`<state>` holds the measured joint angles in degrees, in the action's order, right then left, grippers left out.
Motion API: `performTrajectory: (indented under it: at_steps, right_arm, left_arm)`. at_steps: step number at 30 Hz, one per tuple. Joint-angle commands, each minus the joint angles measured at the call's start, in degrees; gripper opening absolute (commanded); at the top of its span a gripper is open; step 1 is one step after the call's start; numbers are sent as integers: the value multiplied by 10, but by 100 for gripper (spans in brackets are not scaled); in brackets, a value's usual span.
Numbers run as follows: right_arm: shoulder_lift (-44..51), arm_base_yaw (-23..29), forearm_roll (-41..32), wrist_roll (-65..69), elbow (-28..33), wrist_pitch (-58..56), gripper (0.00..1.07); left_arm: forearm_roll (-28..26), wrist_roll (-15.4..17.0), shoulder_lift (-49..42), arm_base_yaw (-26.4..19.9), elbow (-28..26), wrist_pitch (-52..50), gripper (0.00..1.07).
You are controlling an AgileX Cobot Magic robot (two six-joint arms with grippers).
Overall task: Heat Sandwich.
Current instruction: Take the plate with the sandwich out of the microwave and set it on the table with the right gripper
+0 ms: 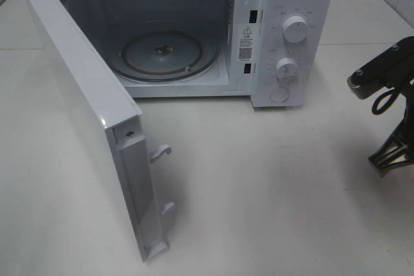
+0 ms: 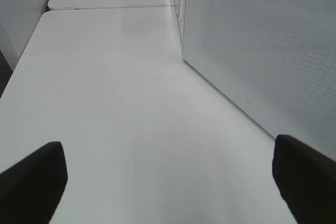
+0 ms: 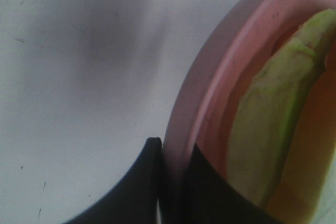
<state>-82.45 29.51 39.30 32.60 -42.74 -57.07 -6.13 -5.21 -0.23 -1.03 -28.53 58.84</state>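
- High view: microwave is sitting at the far side of the white table, its door swinging wide toward the near left, so the cavity is standing ready to receive food. The glass turntable is lying bare inside; smooth, round, ribbed at the rim. Two round dials are showing on the glossy white control panel. At the right edge the right arm is hanging, black and angular; its gripper is not showing here. No sandwich is showing in this view.
- Left wrist view: the left gripper is standing spread wide, holding nothing, its dark fingers hovering over the matte tabletop beside the door's perforated outer face. Likely parked out of the way.
- Right wrist view: the right gripper is pinching narrow on the rim of the pink plate, one finger outside, one inside, probably so the plate carries the food. The sandwich is resting on that plate, pale yellow-green, soft-looking, blurred by closeness.
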Motion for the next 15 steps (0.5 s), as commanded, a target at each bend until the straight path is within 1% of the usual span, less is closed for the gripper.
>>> performTrajectory:
  at_steps: [1,3,7,15]
  right_arm:
    - [-25,-26,25,7,-13,9,0]
    - [-31,-32,25,7,-13,13,0]
    - [-66,-62,36,30,-15,46,0]
    - [-114,-88,73,82,-15,92,0]
  left_arm:
    - [-1,1,-16,-2,2,0,103]
    - [-1,1,-16,-2,2,0,103]
    - [-1,1,-16,-2,2,0,103]
    - [-1,1,-16,-2,2,0,103]
